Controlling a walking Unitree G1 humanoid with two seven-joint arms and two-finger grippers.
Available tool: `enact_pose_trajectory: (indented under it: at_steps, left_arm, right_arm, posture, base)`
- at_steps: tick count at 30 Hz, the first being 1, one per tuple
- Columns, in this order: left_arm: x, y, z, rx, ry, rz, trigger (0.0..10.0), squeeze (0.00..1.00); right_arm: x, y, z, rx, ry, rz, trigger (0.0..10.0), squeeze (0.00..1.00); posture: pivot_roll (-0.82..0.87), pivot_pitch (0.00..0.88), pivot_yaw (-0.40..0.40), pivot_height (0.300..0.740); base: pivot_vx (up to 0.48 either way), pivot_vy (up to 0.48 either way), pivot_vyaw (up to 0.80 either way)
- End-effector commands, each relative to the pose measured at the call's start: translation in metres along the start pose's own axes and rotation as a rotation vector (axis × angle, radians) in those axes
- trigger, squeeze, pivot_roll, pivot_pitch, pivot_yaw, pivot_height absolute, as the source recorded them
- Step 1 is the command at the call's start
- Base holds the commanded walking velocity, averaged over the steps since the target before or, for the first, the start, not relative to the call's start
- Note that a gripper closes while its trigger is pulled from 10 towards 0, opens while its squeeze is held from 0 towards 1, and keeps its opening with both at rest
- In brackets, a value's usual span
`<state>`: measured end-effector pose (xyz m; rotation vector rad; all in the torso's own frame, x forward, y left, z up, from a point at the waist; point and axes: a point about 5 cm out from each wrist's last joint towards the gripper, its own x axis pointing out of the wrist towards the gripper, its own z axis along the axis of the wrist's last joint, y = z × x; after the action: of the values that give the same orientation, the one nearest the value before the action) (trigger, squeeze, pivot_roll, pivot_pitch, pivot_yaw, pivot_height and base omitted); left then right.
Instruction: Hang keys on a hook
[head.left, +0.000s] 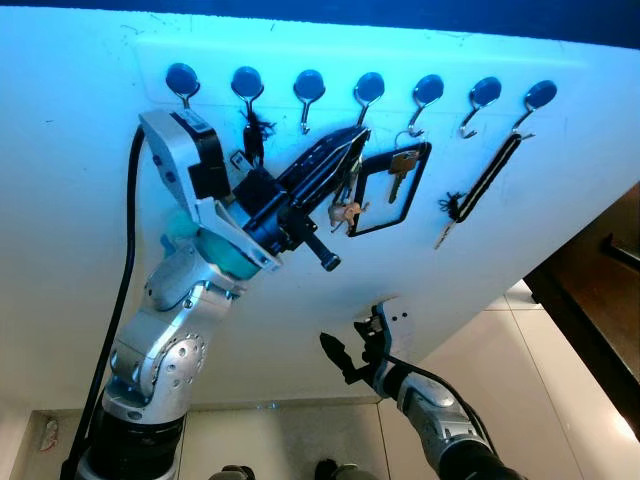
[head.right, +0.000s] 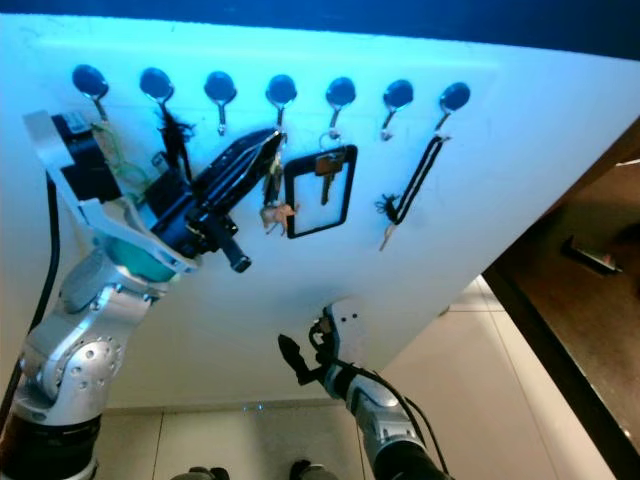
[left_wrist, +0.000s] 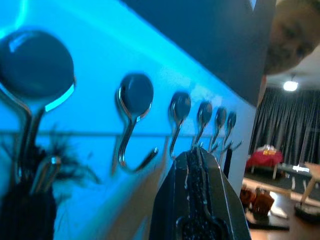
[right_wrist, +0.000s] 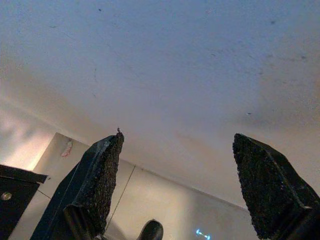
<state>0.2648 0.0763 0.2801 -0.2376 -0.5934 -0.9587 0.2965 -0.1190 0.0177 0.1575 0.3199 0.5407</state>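
- Keys (head.left: 347, 210) are seen dangling beside the fourth hook (head.left: 366, 92), gripped in the clenched jaws of the left gripper (head.left: 352, 142).
- Right gripper (head.left: 352, 345) is held low, jaws released.

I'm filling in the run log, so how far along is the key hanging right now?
Done: other hooks already carry items, such as a brass key and a black strap. In hand: the left hand is raised at the hook row, fingers shut, with a small key bunch dangling below its tips near the fourth hook. Left: whether it is seated cannot be told. The right hand hangs open, low.
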Motion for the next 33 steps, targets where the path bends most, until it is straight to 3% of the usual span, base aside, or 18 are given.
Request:
enact_pose_trajectory:
  at_steps: [1, 11, 26, 27, 33]
  left_arm:
    - [-0.002, 0.000, -0.012, -0.017, 0.064, 0.016, 10.0, 0.00]
    - [-0.004, 0.008, -0.014, -0.016, 0.078, 0.078, 10.0, 0.00]
    - [-0.018, 0.006, -0.019, 0.001, 0.133, 0.033, 10.0, 0.00]
    - [-0.019, 0.006, -0.017, -0.003, 0.127, 0.028, 10.0, 1.00]
    - [-0.022, 0.007, -0.011, 0.002, 0.107, 0.010, 10.0, 1.00]
  right_arm:
    - [-0.005, -0.002, -0.007, 0.012, 0.016, -0.008, 10.0, 0.00]
    - [-0.005, -0.001, -0.007, 0.014, 0.013, -0.008, 10.0, 0.00]
    - [-0.006, -0.002, -0.008, 0.016, 0.016, -0.011, 10.0, 0.00]
    - [-0.006, -0.002, -0.008, 0.016, 0.015, -0.011, 10.0, 0.00]
    - [-0.005, -0.001, -0.008, 0.017, 0.017, -0.008, 10.0, 0.00]
  posture:
    - [0.09, 0.101, 0.000, 0.740]
    - [0.09, 0.112, 0.004, 0.740]
    - [0.09, 0.118, 0.002, 0.740]
    - [0.09, 0.118, 0.003, 0.740]
    - [0.09, 0.119, 0.001, 0.740]
  base:
    - [0.000, 0.000, 0.00]
    - [0.000, 0.000, 0.00]
    - [0.000, 0.000, 0.00]
    - [0.000, 0.000, 0.00]
    - [0.000, 0.000, 0.00]
